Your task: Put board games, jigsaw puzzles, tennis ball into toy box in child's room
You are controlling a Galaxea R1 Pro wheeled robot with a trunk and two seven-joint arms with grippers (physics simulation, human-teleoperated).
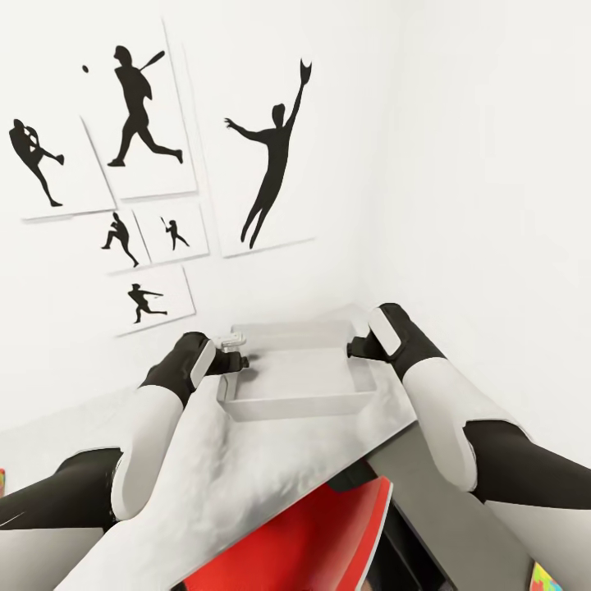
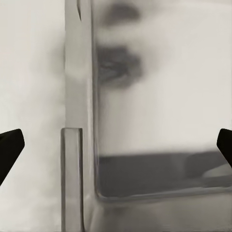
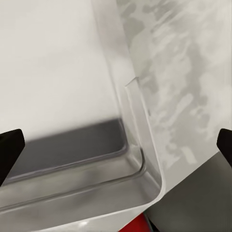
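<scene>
The toy box [image 1: 304, 405], a shallow light grey bin, sits on the pale table [image 1: 246, 468] in the room's corner, and its floor shows bare. My left gripper [image 1: 235, 361] hangs open at the box's left end; the box's end rim [image 2: 72, 169] lies between the wide-apart fingertips [image 2: 9, 150]. My right gripper [image 1: 359, 346] is open at the right end, over the box's rounded corner [image 3: 140, 164], with the table top [image 3: 183, 72] beside it. Nothing is held in either gripper. The board games, tennis ball and bed are out of view.
White walls meet just behind the box, with black baseball-player prints [image 1: 139, 107] on the left wall. A red object [image 1: 328, 533] sits under the table's near edge. A small multicoloured patch [image 1: 546, 577] shows at the bottom right, too little to identify.
</scene>
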